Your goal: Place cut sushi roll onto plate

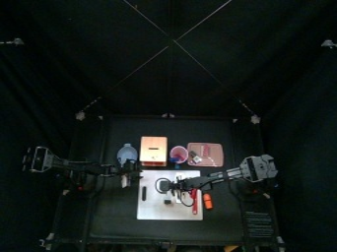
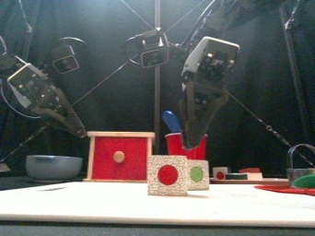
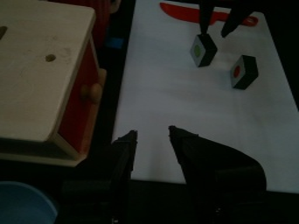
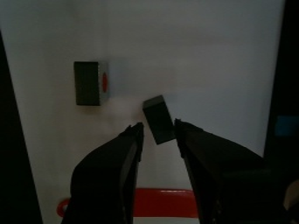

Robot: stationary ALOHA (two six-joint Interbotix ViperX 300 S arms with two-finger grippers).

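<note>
Sushi is our target: we hang our right gripper (image 4: 158,131), jaws spread above one cut sushi roll piece (image 4: 160,117) on the white board (image 4: 187,52), to carry it far-right to the plate (image 1: 207,153), while our left gripper (image 3: 152,140) waits, jaws parted and empty.

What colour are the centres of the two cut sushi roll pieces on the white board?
One cut sushi roll piece is red-centred, the other green; front view shows it best.

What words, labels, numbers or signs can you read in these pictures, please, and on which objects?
None can be read.
Sushi pieces: plain red and green round cores on pale cut faces, no lettering.
Red-fronted wooden box: a knob only.
Plate: pale marks, too small to read.
</note>
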